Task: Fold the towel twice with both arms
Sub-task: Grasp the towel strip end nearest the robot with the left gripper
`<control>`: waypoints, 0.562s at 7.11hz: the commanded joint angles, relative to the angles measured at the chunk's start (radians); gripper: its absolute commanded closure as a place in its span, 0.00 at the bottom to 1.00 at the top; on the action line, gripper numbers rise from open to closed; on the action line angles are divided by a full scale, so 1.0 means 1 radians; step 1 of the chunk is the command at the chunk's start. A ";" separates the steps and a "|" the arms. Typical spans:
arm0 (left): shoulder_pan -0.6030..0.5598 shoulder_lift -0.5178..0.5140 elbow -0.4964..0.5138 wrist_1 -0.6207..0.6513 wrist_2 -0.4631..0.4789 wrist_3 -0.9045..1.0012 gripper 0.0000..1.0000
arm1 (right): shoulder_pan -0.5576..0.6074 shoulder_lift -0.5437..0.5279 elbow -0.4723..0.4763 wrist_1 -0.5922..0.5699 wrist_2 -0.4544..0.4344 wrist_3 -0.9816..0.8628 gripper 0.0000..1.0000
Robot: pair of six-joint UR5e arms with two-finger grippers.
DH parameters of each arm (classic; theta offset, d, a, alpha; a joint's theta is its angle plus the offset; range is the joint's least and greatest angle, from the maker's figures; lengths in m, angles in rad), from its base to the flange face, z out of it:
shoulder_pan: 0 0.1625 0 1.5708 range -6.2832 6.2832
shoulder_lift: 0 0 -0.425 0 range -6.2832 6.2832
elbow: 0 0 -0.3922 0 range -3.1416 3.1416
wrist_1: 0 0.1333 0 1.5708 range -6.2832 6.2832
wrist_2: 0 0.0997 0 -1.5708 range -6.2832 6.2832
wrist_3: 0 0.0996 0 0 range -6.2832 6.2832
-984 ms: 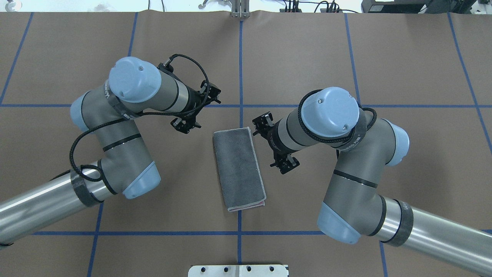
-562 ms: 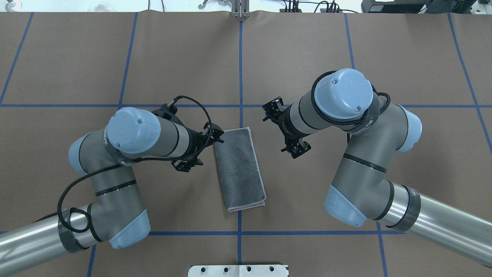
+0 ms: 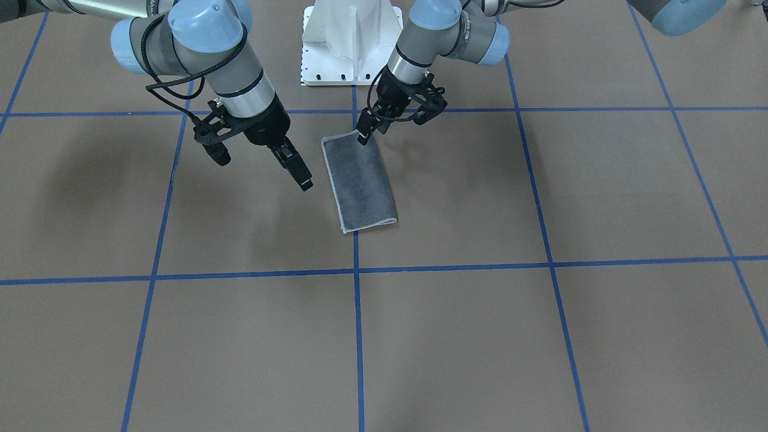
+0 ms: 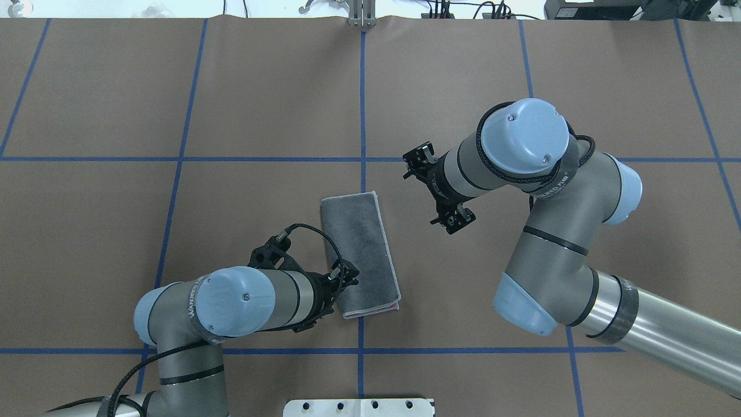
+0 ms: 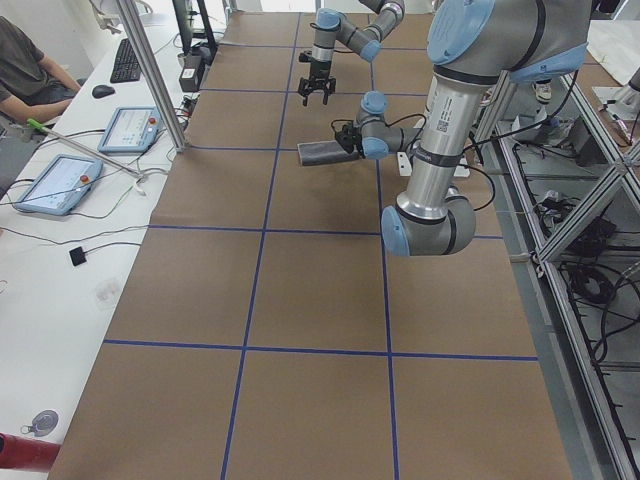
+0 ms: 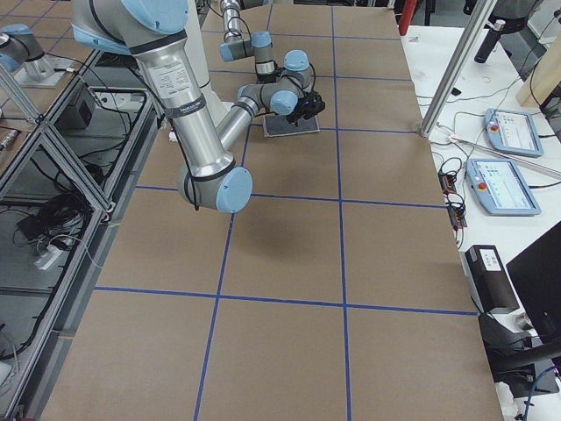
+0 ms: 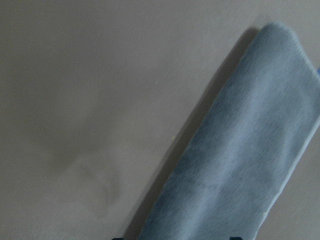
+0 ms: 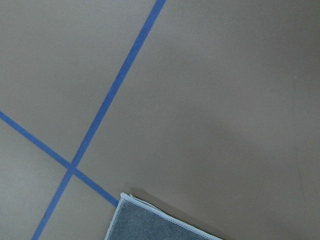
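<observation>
The towel (image 4: 360, 255) lies flat near the table's middle, folded into a long strip with the dark grey face up; a pink sliver shows at its near end. It also shows in the front view (image 3: 360, 183) and the left wrist view (image 7: 240, 165). My left gripper (image 4: 330, 295) is open and empty, hovering at the towel's near left corner, its jaws standing either side of the strip's left edge. In the front view it (image 3: 396, 117) sits by that corner. My right gripper (image 4: 435, 188) is open and empty, raised off the towel's far right side (image 3: 261, 165). The right wrist view shows one towel corner (image 8: 160, 227).
Brown paper with blue tape lines (image 4: 362, 104) covers the table. The white pedestal base (image 3: 351, 42) stands at the robot's edge. Operator tablets (image 5: 60, 180) lie on a side bench beyond the table's far edge.
My left arm has swung back toward the robot, from the towel's far left to its near left corner. My right gripper has drawn away to the far right. The towel has not moved.
</observation>
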 commanded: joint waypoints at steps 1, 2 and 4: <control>0.030 -0.001 0.008 -0.001 0.012 -0.005 0.30 | -0.006 -0.005 0.000 0.001 0.000 0.000 0.00; 0.032 -0.011 0.008 -0.001 0.013 -0.011 0.37 | -0.006 -0.007 0.000 0.001 -0.001 0.000 0.00; 0.031 -0.011 0.009 -0.001 0.015 -0.013 0.51 | -0.007 -0.011 -0.003 0.001 0.000 0.000 0.00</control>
